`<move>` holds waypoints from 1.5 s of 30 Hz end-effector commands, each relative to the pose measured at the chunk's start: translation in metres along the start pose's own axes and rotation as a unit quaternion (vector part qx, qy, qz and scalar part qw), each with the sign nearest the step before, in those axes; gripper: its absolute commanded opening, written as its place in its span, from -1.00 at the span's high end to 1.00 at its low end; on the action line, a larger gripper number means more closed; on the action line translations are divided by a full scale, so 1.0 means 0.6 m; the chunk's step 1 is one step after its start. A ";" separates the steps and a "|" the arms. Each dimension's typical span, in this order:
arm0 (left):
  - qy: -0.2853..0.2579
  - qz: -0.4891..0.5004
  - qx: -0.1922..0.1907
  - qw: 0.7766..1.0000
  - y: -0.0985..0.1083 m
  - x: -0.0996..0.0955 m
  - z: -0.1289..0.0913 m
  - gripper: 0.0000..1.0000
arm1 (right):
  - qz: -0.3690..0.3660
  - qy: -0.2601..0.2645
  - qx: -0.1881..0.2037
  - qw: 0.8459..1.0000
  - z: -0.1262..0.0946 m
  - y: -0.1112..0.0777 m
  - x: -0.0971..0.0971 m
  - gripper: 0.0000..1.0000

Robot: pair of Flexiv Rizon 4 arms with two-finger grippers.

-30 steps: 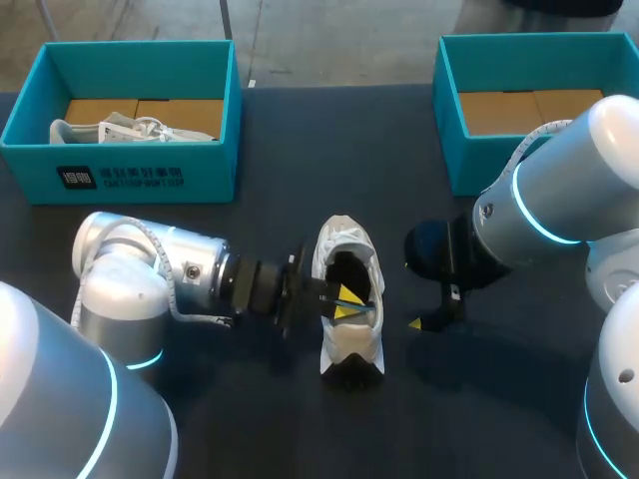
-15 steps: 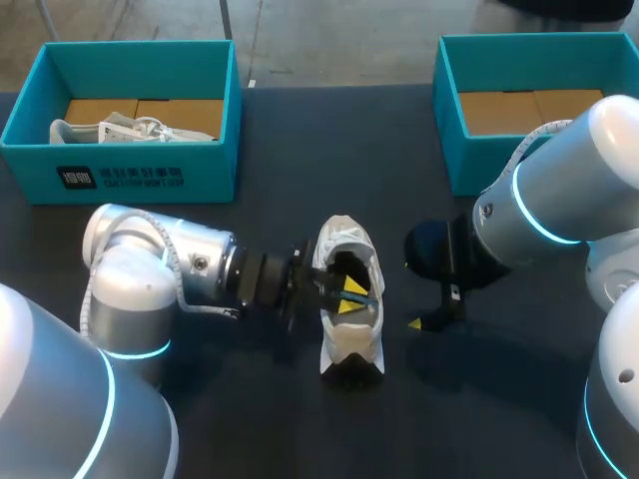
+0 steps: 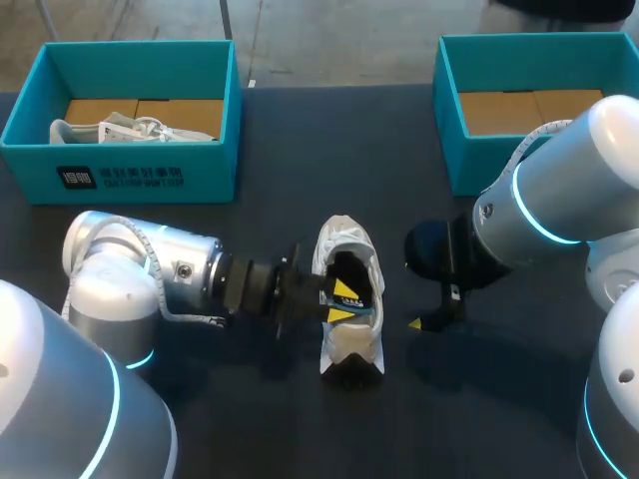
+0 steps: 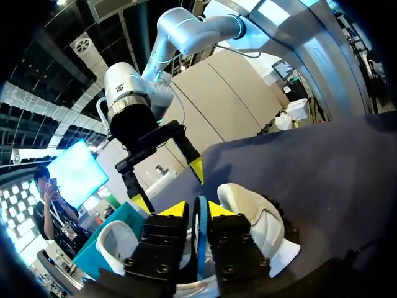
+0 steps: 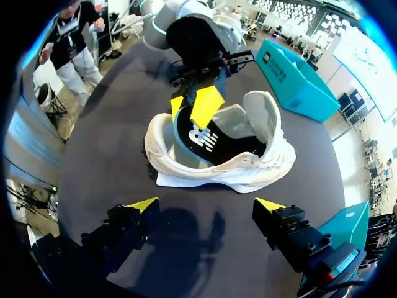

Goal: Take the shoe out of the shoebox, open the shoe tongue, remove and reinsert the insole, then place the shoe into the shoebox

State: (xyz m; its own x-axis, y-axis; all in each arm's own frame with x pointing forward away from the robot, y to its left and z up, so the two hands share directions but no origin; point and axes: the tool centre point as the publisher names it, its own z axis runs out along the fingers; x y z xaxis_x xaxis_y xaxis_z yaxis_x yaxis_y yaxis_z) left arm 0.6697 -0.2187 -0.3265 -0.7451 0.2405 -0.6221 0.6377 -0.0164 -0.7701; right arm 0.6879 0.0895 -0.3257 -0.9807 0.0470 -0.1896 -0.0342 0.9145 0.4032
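The white shoe (image 3: 349, 238) lies on the dark table between my two arms, its toe pointing away from me. Its dark insole (image 3: 350, 272) sits inside it. My left gripper (image 3: 342, 300) reaches into the shoe's opening from the left. In the left wrist view the insole's thin blue edge (image 4: 200, 221) stands upright between the narrowly parted fingers of the left gripper (image 4: 197, 209), which is open. From the right wrist view the insole (image 5: 208, 139) lies along the shoe (image 5: 217, 177), heel end raised at the left gripper (image 5: 192, 105). My right gripper (image 5: 208, 203) hovers wide open beside the shoe.
A teal shoebox (image 3: 120, 180) at the back left holds another white shoe (image 3: 130, 128). A second teal shoebox (image 3: 449, 150) stands at the back right with only brown card inside. My right gripper (image 3: 424, 317) hangs just right of the shoe.
The left gripper pushed deeper into the shoe with the insole, then drew back a little to the left, and its fingers parted slightly. The right arm has not moved.
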 end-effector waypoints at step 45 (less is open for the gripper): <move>0.310 -0.017 -0.052 0.949 -0.083 -0.013 -0.064 1.00 | 0.000 -0.001 0.000 1.000 0.000 -0.001 0.002 -1.00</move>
State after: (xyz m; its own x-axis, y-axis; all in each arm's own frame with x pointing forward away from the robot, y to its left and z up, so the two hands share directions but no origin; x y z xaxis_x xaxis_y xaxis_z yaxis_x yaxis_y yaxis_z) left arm 0.6467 -0.1774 -0.2821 -0.5937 0.6706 -0.4447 0.6528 0.0782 -0.7535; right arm 0.6879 0.0895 -0.3257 -0.9807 0.0470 -0.1896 -0.0342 0.9145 0.4032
